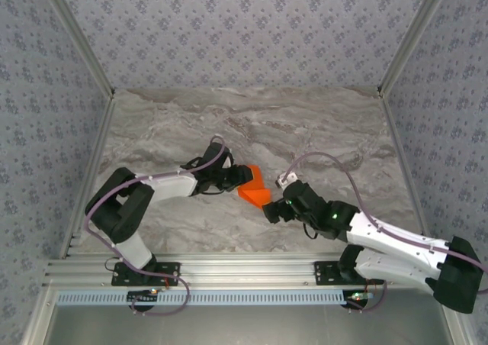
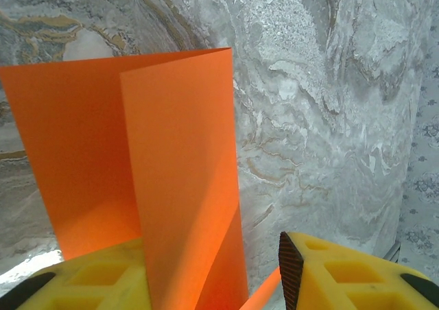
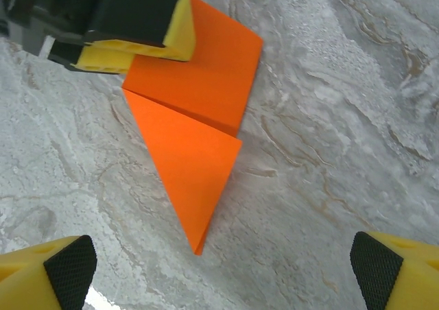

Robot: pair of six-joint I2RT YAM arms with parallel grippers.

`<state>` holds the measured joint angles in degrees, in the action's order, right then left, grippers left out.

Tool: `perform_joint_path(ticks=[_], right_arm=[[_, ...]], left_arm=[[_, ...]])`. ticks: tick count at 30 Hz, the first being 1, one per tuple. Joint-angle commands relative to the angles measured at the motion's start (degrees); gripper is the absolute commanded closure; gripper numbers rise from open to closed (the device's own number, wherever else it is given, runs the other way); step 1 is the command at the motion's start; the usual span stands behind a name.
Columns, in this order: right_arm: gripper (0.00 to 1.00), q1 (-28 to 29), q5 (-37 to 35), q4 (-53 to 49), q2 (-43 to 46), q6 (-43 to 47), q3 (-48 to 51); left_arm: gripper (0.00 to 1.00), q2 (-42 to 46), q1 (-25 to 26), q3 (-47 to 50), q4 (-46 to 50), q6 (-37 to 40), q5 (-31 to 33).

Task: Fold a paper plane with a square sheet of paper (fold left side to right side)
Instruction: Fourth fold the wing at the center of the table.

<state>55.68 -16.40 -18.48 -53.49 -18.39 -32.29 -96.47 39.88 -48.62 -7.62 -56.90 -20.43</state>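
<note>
Seeing sheet of paper (image 1: 254, 186) lying mid-table, creased, pointed corner aiming twd 5 o'clock. Holding L gripper (image 1: 238, 178) at its 10 o'clock edge, jaws parted w/ a raised flap standing between, touching one finger (image 2: 103, 279). Hovering R gripper (image 1: 271, 210) just past paper's 5 o'clock tip, jaws spread wide, gripping nothing.

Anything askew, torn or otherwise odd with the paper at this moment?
Nothing torn. The sheet of paper is part-folded, with a triangular point at one end. One flap stands up off the table between the left gripper's parted jaws instead of lying flat. The right gripper hovers open, not touching it.
</note>
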Motion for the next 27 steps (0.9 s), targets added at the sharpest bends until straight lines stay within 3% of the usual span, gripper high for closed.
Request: perform_joint_path(ticks=[1, 14, 27], right_arm=[[0.0, 1.6, -2.1, 5.4, 0.6, 3.1, 2.2], [0.0, 3.6, -2.2, 21.6, 0.2, 10.2, 12.2], [0.09, 4.8, -5.2, 31.8, -22.1, 14.3, 5.3]], left_arm=[[0.54, -0.4, -0.1, -2.4, 1.1, -0.8, -1.9], [0.54, 0.5, -0.1, -3.3, 2.9, -1.9, -1.1], [0.54, 1.5, -0.2, -4.3, 4.6, -1.8, -0.5]])
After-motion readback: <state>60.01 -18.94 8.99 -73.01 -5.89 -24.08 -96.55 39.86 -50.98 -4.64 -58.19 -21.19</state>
